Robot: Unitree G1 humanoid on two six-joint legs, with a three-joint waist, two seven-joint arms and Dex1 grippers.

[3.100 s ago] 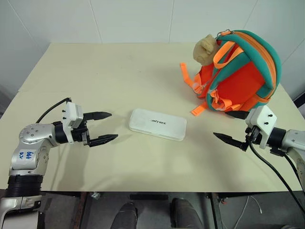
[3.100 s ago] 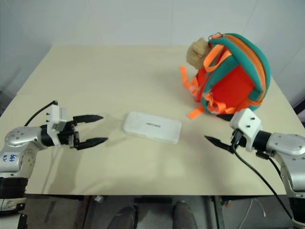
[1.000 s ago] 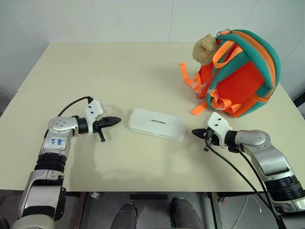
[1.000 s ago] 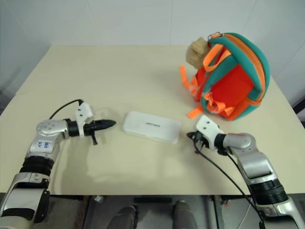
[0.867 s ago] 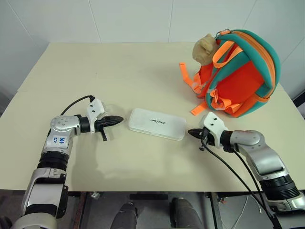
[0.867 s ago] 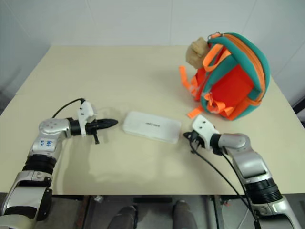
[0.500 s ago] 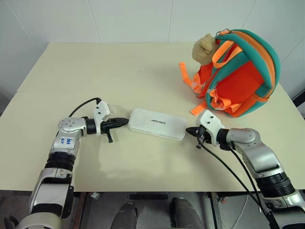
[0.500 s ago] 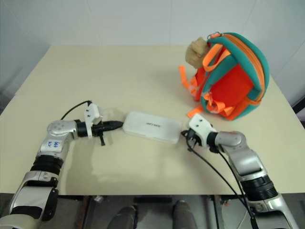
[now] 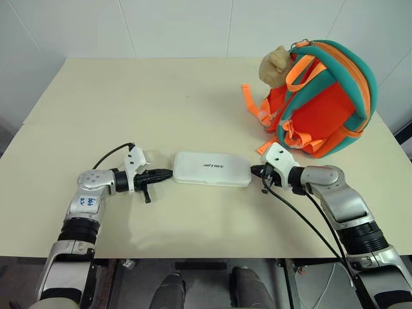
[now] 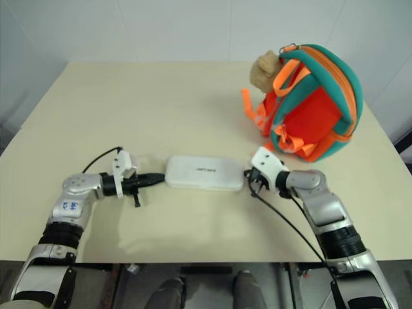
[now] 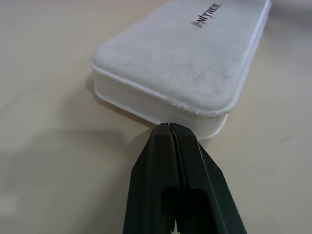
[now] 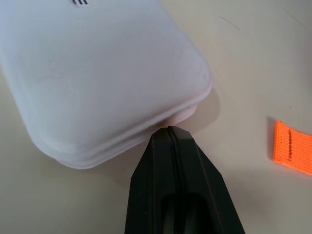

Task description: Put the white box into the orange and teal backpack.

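Note:
The white box [image 9: 211, 168] lies flat on the table [image 9: 161, 96] near its front middle, "UNITREE" lettering up. My left gripper [image 9: 166, 174] is shut, its tip pressed against the box's left end, seen close in the left wrist view [image 11: 169, 127] at a corner of the box [image 11: 185, 58]. My right gripper [image 9: 253, 170] is shut too, its tip against the box's right end [image 12: 97, 73], as the right wrist view [image 12: 168, 129] shows. The orange and teal backpack [image 9: 328, 103] stands upright at the back right, a beige plush toy [image 9: 277, 67] on its top left.
Loose orange webbing straps [image 9: 252, 103] trail from the backpack onto the table; one strap end [image 12: 292, 153] lies just beyond my right gripper. The table's front edge [image 9: 206, 256] runs close below both arms.
Both shut grippers have closed in on the box from either side and now touch its ends. The box has turned slightly, lying more square to the table's front edge.

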